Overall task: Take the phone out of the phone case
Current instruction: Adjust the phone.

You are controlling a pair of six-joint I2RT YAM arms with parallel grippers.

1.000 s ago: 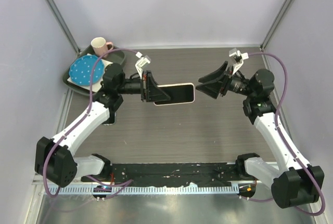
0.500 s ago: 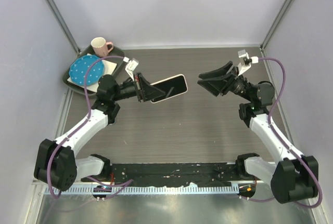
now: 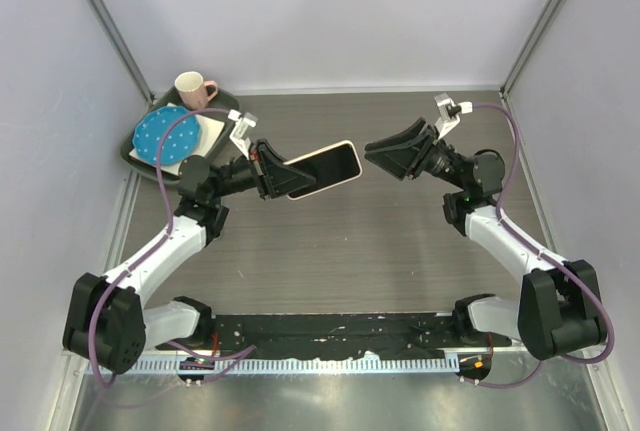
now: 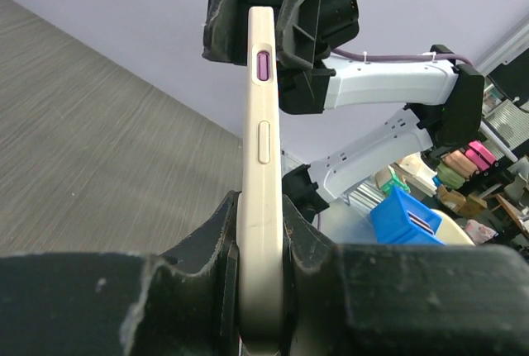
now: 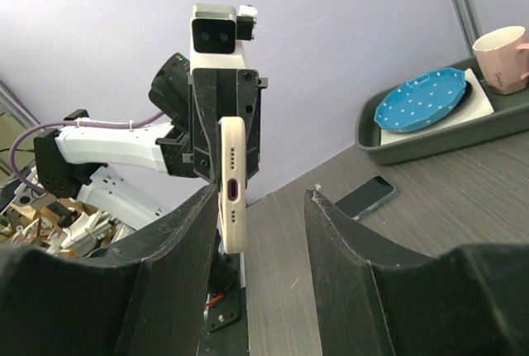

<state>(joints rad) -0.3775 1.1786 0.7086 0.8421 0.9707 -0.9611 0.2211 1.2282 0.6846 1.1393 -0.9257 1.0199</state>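
Observation:
A cream phone case (image 3: 322, 169) with the black-screened phone in it hangs tilted above the table. My left gripper (image 3: 275, 173) is shut on its left end. In the left wrist view the case (image 4: 263, 108) stands edge-on, squeezed between both fingers (image 4: 216, 244), a purple button showing through its side. My right gripper (image 3: 385, 156) is open and faces the case's free right end with a small gap between them. From the right wrist the case's bottom end (image 5: 232, 182), with a purple port, sits just beyond the left finger (image 5: 178, 249), untouched.
A dark tray (image 3: 137, 154) at the back left carries a blue dotted plate (image 3: 165, 136) and a pink mug (image 3: 193, 88). Another dark phone (image 5: 366, 197) lies flat on the table near the tray. Walls enclose the table on three sides.
My left gripper has raised and tilted the cased phone. The right gripper has swung left toward the case's free end, and its jaws have narrowed somewhat.

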